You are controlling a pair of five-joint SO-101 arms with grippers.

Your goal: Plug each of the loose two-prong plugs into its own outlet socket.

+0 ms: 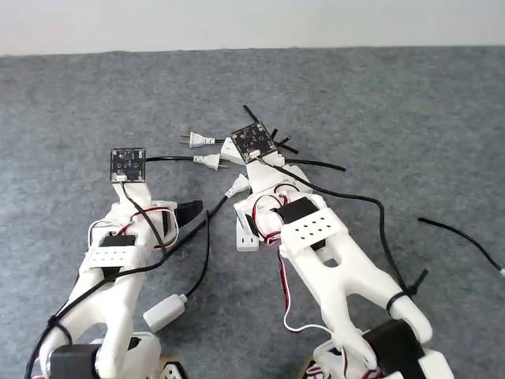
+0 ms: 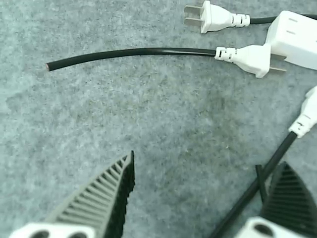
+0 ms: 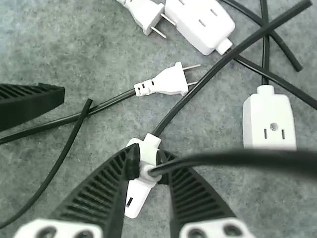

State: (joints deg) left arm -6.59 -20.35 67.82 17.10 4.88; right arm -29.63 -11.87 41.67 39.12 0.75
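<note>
Item, nearest the left arm's base: one white block (image 1: 164, 312) on a black cord, apparently a socket, lying unheld on the grey carpet (image 1: 410, 103). Item: right gripper (image 3: 147, 156), jaws closed on a white plug at a white outlet socket (image 3: 134, 196); whether the socket is lifted off the carpet cannot be told. Item: second socket (image 3: 270, 121), face up, near it, unheld. Item: left gripper (image 2: 208, 161), jaws wide, holding nothing, over bare carpet, with the cord of the nearest plug (image 2: 307, 114) passing just beside one finger. That plug lies loose, prongs bare, near both grippers. Item, farther: middle plug (image 2: 250, 57), prongs close against the side of a third socket (image 2: 292, 34) but not inserted. Item, farthest: last plug (image 2: 218, 16), loose. Count: plugs, four, three loose and one in the right gripper at a socket; sockets, three certain, four with the block. Step in hand, by judgement: one plug is taken and is being pushed into a socket. The next move calls for the right gripper to finish seating its plug, then open.
</note>
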